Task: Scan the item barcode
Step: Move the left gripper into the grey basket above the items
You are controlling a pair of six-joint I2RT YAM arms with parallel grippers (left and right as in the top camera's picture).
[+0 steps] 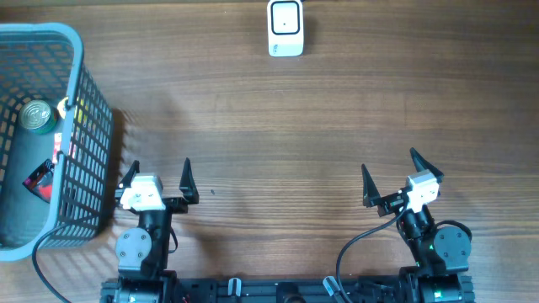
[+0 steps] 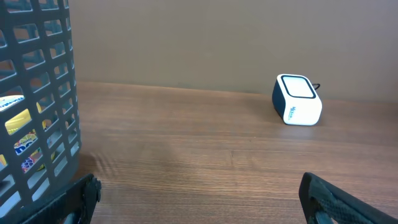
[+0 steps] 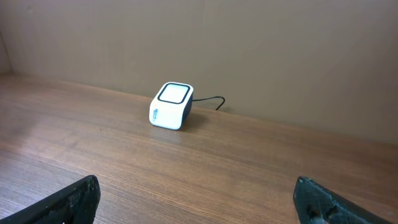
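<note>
At far edge, white scanner (image 1: 285, 28), side print (image 2: 291, 114) illegible, basket (image 1: 77, 63) w/ tin (image 1: 36, 116).

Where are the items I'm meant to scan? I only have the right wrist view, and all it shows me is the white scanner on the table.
Observer: They are in a blue-grey basket at the table's left edge, out of your frame.
Operator: What's inside it?
Observer: A tin can lies towards the far end, and a red-and-black packet sits nearer the arms.
Operator: Which arm is closer to it?
Observer: The left gripper is right beside the basket's right wall, with its jaws wide open and holding nothing.
</note>
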